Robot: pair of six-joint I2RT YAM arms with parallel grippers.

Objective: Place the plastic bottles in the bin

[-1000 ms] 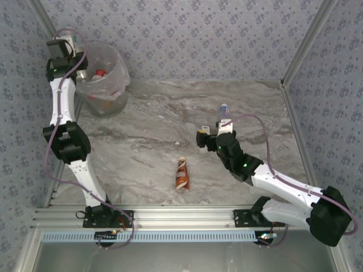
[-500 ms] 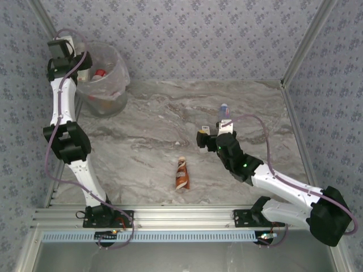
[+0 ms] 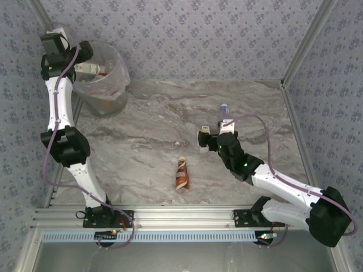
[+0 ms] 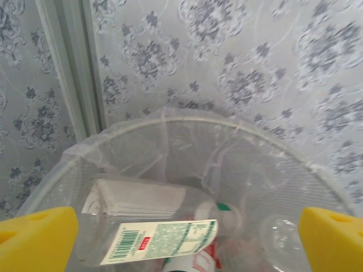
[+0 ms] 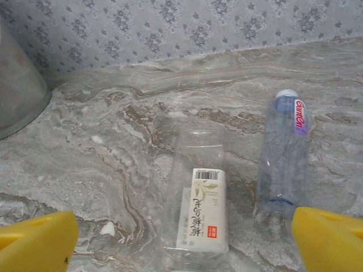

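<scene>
My left gripper (image 3: 79, 54) (image 4: 184, 246) hangs open over the bin (image 3: 113, 90) (image 4: 227, 122), its yellow fingertips (image 4: 39, 235) wide apart. A clear bottle with a white label (image 4: 153, 224) (image 3: 91, 69) lies loose inside the bin on other bottles, one red-labelled (image 4: 195, 263). My right gripper (image 3: 214, 135) (image 5: 184, 249) is open low over the table, with a clear white-labelled bottle (image 5: 201, 215) lying between its fingers, untouched. A white-capped clear bottle (image 5: 283, 150) (image 3: 224, 109) lies just right of it. A brown-white bottle (image 3: 181, 173) lies at the table's front middle.
The bin stands in the back left corner against the patterned wall, and its grey side (image 5: 17, 90) shows at the left of the right wrist view. Metal wall posts (image 4: 71, 68) frame the corners. The marble table (image 3: 153, 130) stretches between the bin and the right arm.
The left arm has risen and drawn back over the bin. A clear white-labelled bottle now lies in the bin. The right arm has not moved.
</scene>
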